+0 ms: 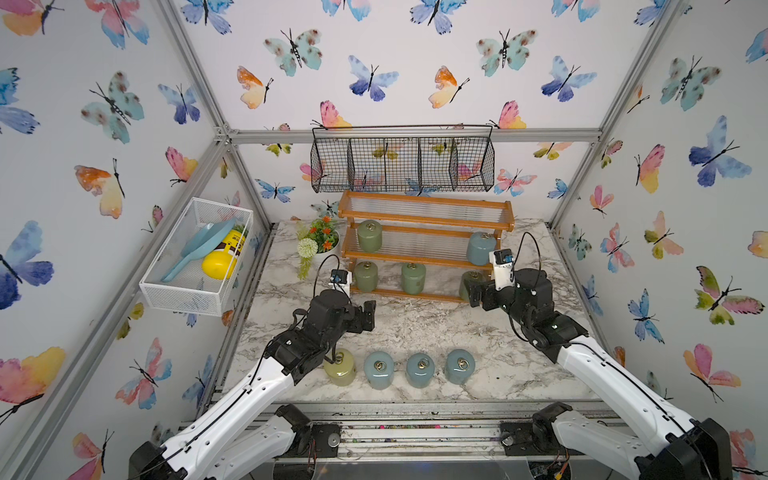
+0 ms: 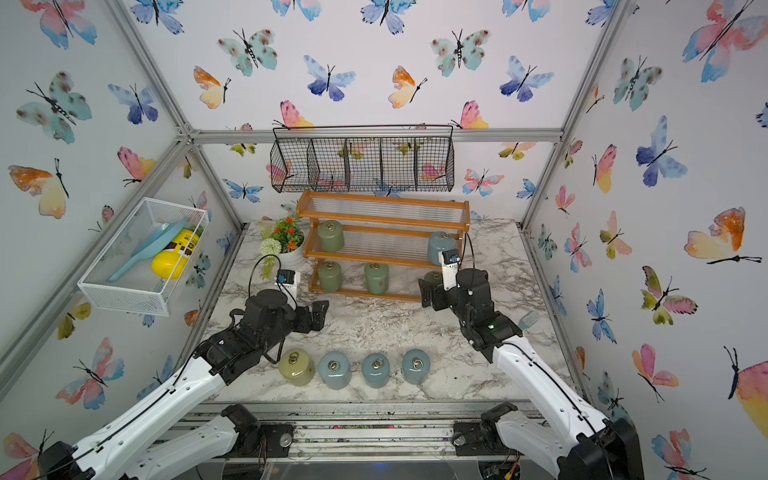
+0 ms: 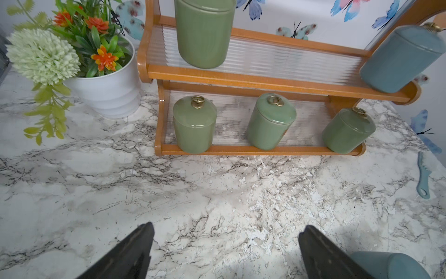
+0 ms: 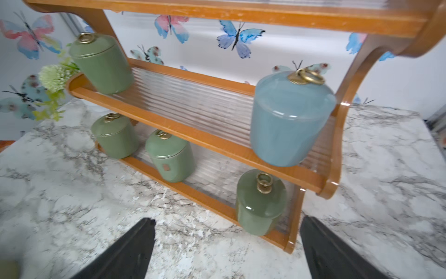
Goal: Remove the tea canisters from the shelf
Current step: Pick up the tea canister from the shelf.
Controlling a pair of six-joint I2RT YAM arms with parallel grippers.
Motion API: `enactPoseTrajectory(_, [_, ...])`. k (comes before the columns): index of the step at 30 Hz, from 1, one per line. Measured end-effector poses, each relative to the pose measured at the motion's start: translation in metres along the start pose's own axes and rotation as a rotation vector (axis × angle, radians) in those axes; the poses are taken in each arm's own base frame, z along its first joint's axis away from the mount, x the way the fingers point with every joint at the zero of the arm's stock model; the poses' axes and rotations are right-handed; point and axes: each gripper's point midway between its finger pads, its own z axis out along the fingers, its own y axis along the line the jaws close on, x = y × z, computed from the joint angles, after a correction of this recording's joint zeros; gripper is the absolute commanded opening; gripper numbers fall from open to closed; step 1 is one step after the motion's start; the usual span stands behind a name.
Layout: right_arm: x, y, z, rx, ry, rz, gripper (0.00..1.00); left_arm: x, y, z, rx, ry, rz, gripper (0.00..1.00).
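Four canisters (image 1: 379, 370) are lined up at the table (image 1: 519, 374) front; five are left on the shelf (image 1: 424, 203), on its lower two tiers. Nothing is held by the left gripper (image 3: 225, 232) or right gripper (image 4: 226, 224), both spread wide.

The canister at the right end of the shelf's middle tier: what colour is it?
That canister is pale blue; the right wrist view shows it best.

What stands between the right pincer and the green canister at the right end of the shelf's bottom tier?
Nothing visible does. The right pincer is open, with bare marble top up to the green canister. Only the low front rail of the shelf crosses the canister's base, and a blue canister sits on the tier above.
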Motion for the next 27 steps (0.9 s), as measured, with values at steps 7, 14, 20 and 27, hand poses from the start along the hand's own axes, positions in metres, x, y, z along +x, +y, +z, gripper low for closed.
enactPoseTrajectory(7, [-0.01, -0.028, 0.021, 0.077, -0.037, -0.029, 1.0, -0.003, 0.002, 0.0, 0.009, -0.053, 0.014, 0.98])
enactPoseTrajectory(14, [-0.021, -0.041, 0.042, 0.104, -0.079, -0.05, 1.0, 0.0, 0.003, 0.002, 0.007, -0.052, 0.02, 0.98])
enactPoseTrajectory(20, [-0.041, -0.043, 0.056, 0.093, -0.131, -0.066, 1.0, 0.002, 0.005, 0.004, 0.001, -0.049, 0.023, 0.98])
enactPoseTrajectory(27, [-0.052, -0.049, 0.073, 0.088, -0.151, -0.073, 1.0, 0.007, 0.01, 0.004, -0.01, -0.048, 0.025, 0.99])
